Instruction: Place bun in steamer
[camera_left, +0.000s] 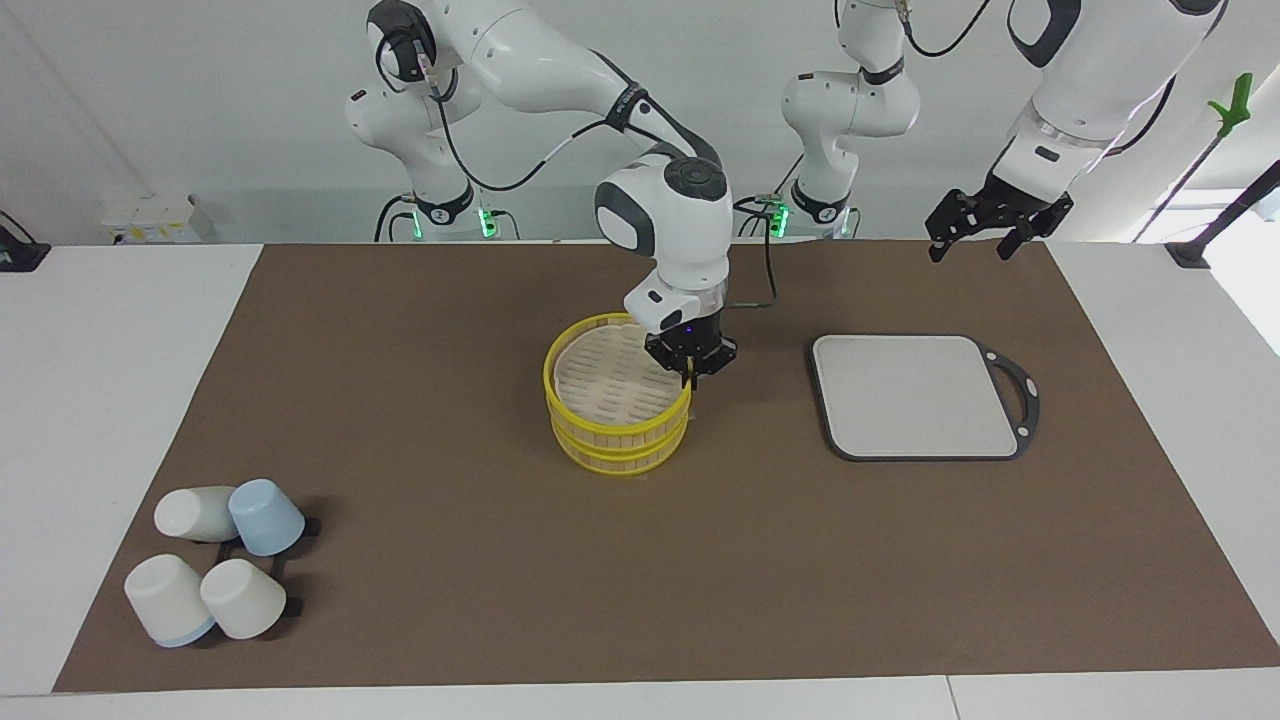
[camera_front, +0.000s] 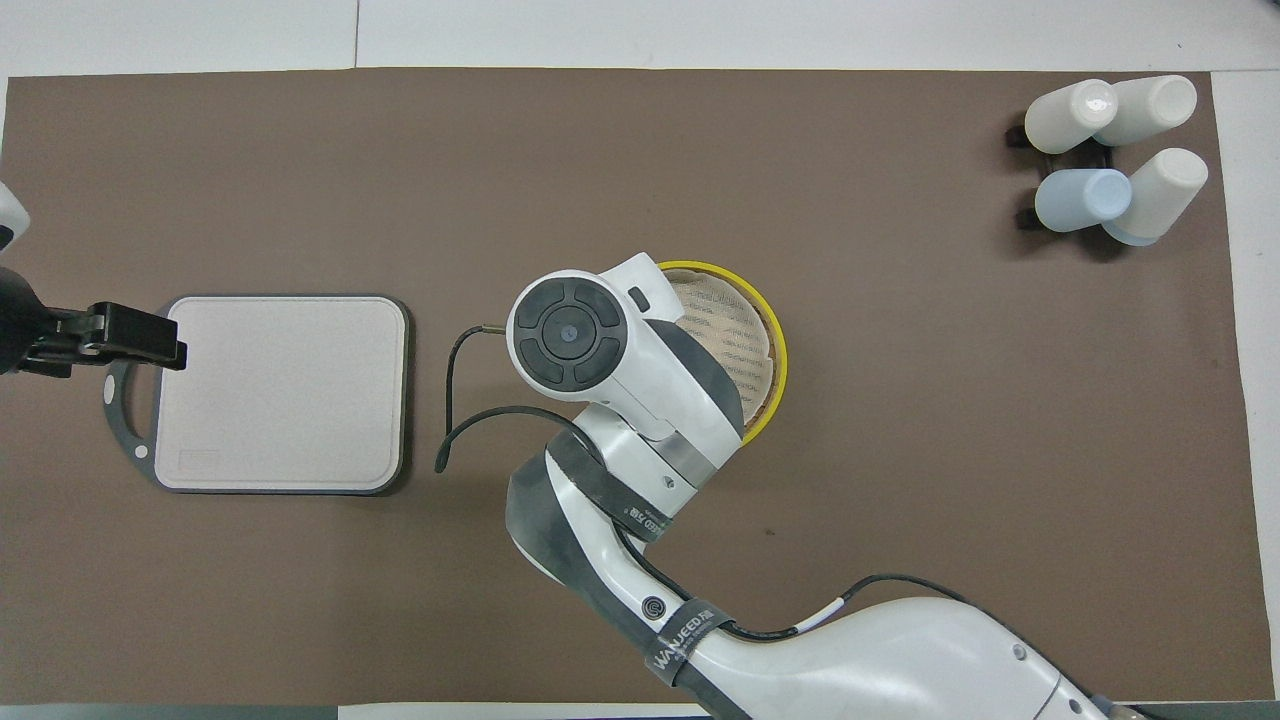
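The steamer (camera_left: 615, 395) stands mid-table as two stacked tiers with yellow rims, its slatted top showing; in the overhead view (camera_front: 765, 345) my right arm covers most of it. My right gripper (camera_left: 690, 376) is down at the top tier's rim, on the side toward the left arm's end, with its fingers pinched on that rim. It is hidden under its own wrist in the overhead view. My left gripper (camera_left: 975, 243) is open and empty, raised over the grey board's handle, and waits. No bun is in view.
A grey square board (camera_left: 915, 395) with a handle lies toward the left arm's end (camera_front: 285, 390). Several white and blue cups (camera_left: 215, 560) lie on a small rack at the right arm's end, farther from the robots. My right arm's cable (camera_front: 450, 400) loops beside the board.
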